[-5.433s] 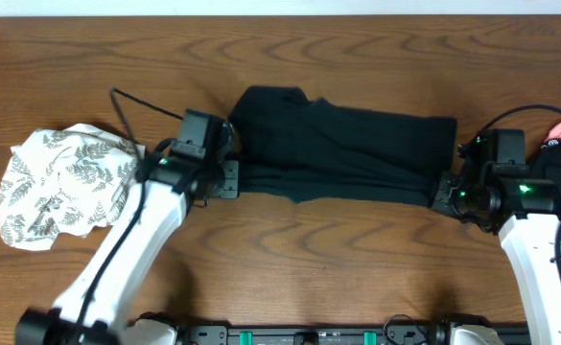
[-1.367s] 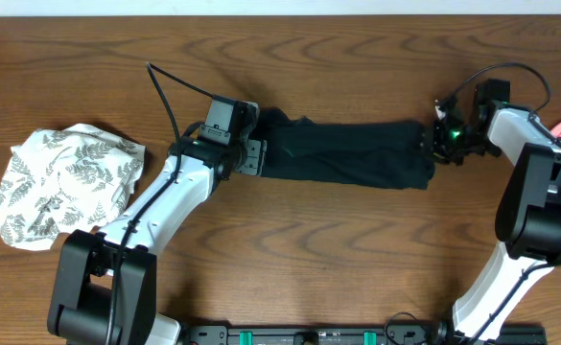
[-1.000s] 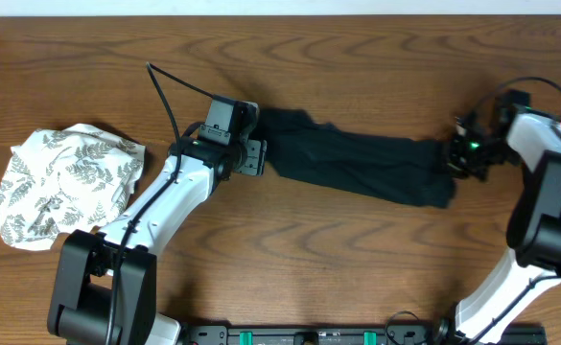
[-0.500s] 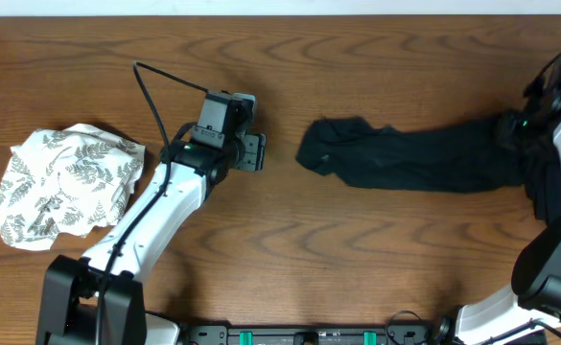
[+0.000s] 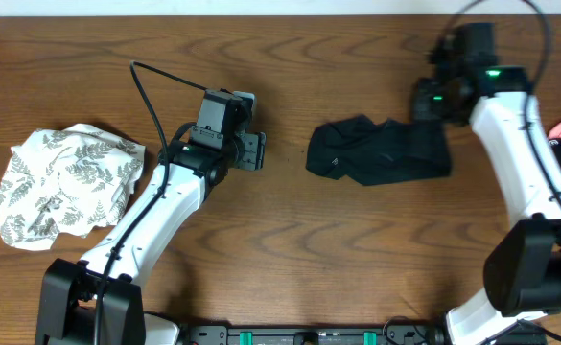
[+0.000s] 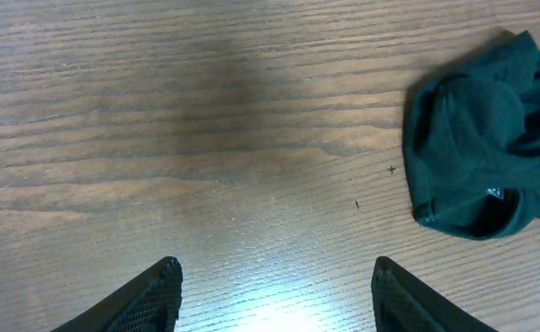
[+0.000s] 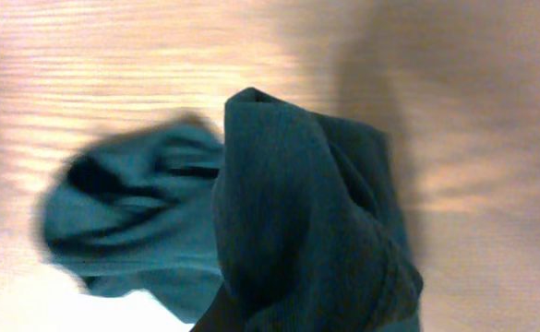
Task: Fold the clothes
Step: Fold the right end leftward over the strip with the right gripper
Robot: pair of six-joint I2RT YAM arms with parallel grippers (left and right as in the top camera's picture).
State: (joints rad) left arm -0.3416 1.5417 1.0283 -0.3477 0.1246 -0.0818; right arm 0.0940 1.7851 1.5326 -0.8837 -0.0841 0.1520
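Shirt [image 5: 381, 153], seen from above, is lying bunched with its long axis sideways. Its right end is under our right pincer [image 5: 431, 113], well apart from our spread, empty left pincer [image 5: 254, 151]. Left wrist: it is lying ahead-right. Right wrist: we are pinching its fold.

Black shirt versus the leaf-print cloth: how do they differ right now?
The black shirt is plain and dark; the leaf-print cloth is white with grey leaves. The shirt is gripped at one end by the right pincer; the cloth lies free. Both are bunched, unfolded.
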